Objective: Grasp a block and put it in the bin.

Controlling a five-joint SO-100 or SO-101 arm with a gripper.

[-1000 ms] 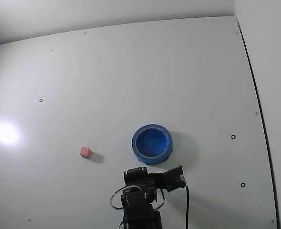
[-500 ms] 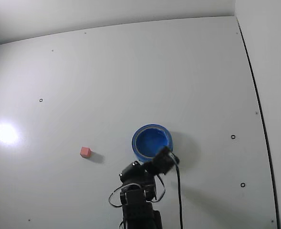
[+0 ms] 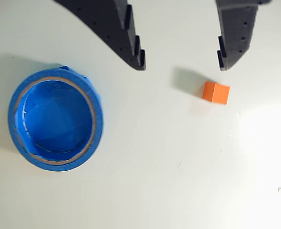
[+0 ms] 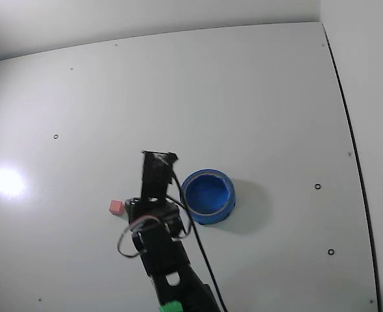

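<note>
My pincer (image 3: 181, 67) hangs above a pale, plain worktop (image 3: 178, 181) with its two dark fingers spread wide and nothing between them — it is released, holding nothing. In the wrist view the fingers come in from the top edge, one broad and toothed on the left, one narrower on the right.

The block (image 3: 215, 92), a tiny cube that looks orange in this view, sits on the worktop just below the tip of the right-hand finger (image 3: 231, 43), slightly outside the gap rather than centred in it. It casts a soft shadow toward the upper left and touches neither finger.

The bin (image 3: 21, 138) (a round, shallow, bright-blue container with a thick rim) rests on the worktop at the left of the wrist view, well apart from the block and several times wider than it. Its inside is empty.

In the fixed view my arm (image 4: 158, 240) rises from the bottom edge and reaches up between the two things — the block (image 4: 116, 207) lies just to its left, looking salmon-red here, and the bin (image 4: 222, 205) sits just to its right. A bright glare spot (image 4: 8, 181) shines on the worktop at the far left.
</note>
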